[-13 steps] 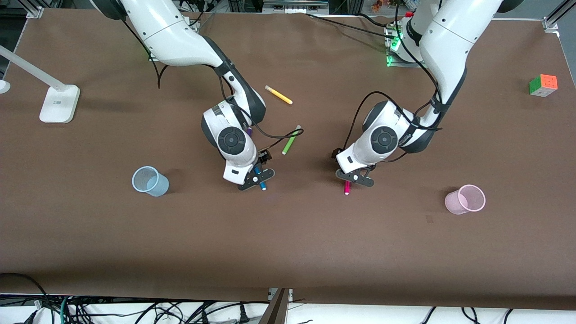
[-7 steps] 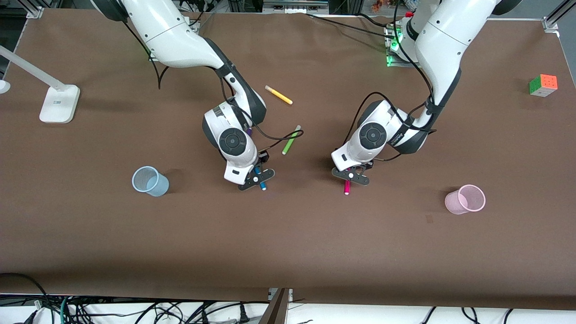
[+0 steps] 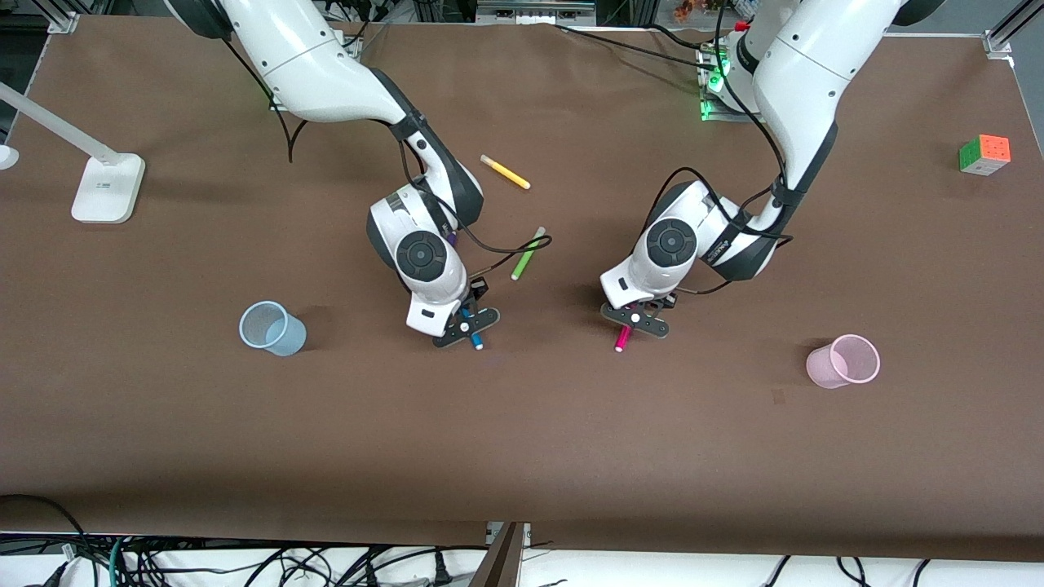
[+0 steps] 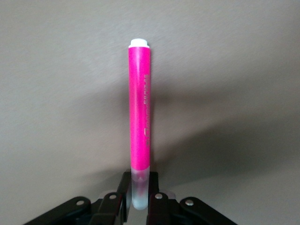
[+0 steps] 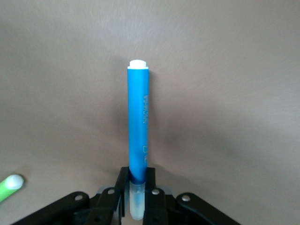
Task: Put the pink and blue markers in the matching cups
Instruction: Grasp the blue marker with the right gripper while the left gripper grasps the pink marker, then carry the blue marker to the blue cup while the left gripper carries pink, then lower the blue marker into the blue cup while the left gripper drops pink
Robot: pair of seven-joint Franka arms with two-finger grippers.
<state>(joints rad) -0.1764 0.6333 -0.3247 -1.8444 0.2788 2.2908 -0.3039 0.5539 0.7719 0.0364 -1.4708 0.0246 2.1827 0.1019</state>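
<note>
My left gripper (image 3: 634,319) is shut on the pale cap end of the pink marker (image 3: 622,338), held low over the middle of the table; in the left wrist view the marker (image 4: 139,108) sticks out from between the fingers of the left gripper (image 4: 139,199). My right gripper (image 3: 465,326) is shut on the cap end of the blue marker (image 3: 473,333); the right wrist view shows that marker (image 5: 138,122) in the right gripper (image 5: 137,199). The pale blue cup (image 3: 272,328) stands toward the right arm's end. The pale pink cup (image 3: 844,361) stands toward the left arm's end.
A green pen (image 3: 528,253) and a yellow pen (image 3: 506,172) lie between the arms, farther from the front camera. A purple pen (image 3: 452,238) peeks out under the right arm. A puzzle cube (image 3: 984,154) and a white lamp base (image 3: 108,187) sit at the table's ends.
My left wrist has barely moved, but the pink marker's free end has swung toward the right arm's end. The right gripper with the blue marker has barely moved.
</note>
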